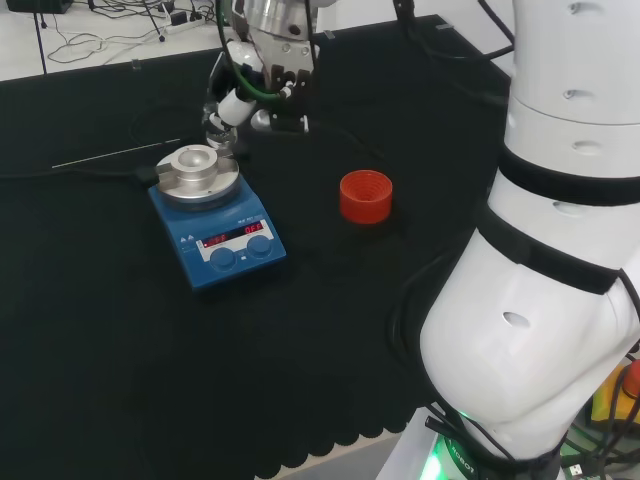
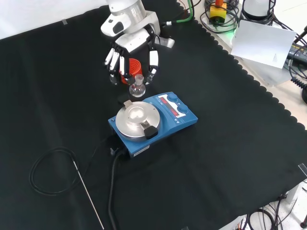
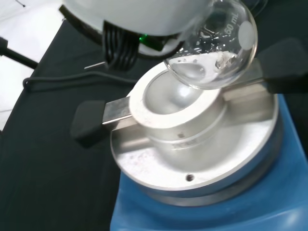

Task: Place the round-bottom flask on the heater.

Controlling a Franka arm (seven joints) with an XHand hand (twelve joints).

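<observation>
The round-bottom flask [image 3: 214,53] hangs in the air just beside the heater [image 2: 153,120], its clear bulb level with and partly over the rim of the metal well [image 3: 175,98] on the heater's top plate, not yet seated in it; a little white powder lies in the bottom of the bulb. In the front view the flask [image 2: 137,86] stands upright, neck up, between the curled fingers of the robot hand [image 2: 132,55], which is gripping it by the neck from above. In the head view the flask [image 1: 218,125] sits just past the far edge of the silver block [image 1: 197,170]. To do this step well, the judgement is that the bulb should first be brought sideways until it is centred over the hollow, then lowered straight down with the neck kept vertical, so that the round bottom settles into the cup rather than catching on its rim. The two black-tipped handle bars [image 3: 91,120] on either side of the block are worth steering clear of. The fingers should let go only once the glass rests in the well, since a round bottom will roll if released off-centre. The red ribbed ring [image 1: 366,196], a stand, sits well apart from the heater on the black tabletop [image 1: 120,380], and a thin metal probe [image 2: 88,194] with its cable lies on the cloth near the heater.
</observation>
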